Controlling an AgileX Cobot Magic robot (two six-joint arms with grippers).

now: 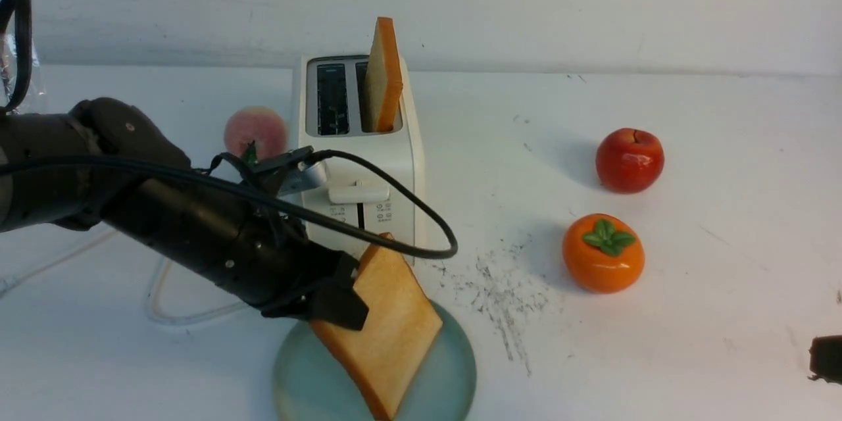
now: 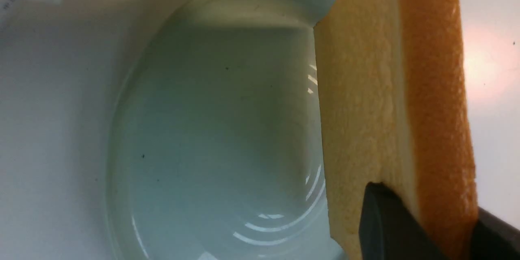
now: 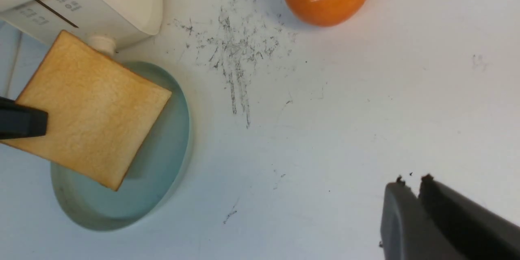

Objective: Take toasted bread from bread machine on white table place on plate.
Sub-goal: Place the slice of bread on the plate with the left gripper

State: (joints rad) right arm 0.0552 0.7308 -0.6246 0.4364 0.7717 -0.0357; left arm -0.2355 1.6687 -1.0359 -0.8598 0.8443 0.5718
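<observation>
No legible txt — bread machine [image 1: 401, 164] front icons too small.

Up came the thick, matte-black tubular left arm [image 1: 197, 230], with a rounded joint housing and small pale screw heads [image 1: 230, 264] dotted on its shell! A glossy black cable [image 1: 427, 254] swung wide off a silver metal plug [image 1: 304, 176]. The left gripper [image 1: 358, 293] wore flat, square-cut black fingers [image 1: 339, 308]; the right gripper [image 3: 412, 183] showed two dark grey blades with ragged tips

Front wide, wrists close, all share plate [image 1: 454, 368]
</observation>
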